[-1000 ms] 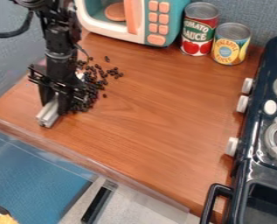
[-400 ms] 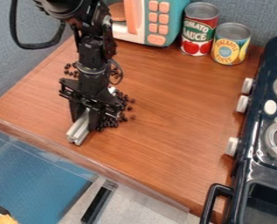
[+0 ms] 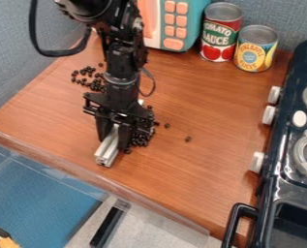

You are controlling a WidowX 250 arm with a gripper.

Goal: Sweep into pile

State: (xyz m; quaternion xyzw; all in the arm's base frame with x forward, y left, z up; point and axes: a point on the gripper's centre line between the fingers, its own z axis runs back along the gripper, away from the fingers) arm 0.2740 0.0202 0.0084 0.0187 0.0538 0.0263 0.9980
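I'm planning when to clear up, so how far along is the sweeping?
Partway, it seems. Done: some dark beads are bunched beside the pale bar. In hand: the gripper grips that bar low at the counter, with the bunch on its right in the view. Left: a looser group at upper left and two strays to the right lie outside the bunch.

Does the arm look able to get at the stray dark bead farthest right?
Probably yes: its gripper, holding a pale bar, is close to that bead, and only other small beads and bare tabletop lie between.
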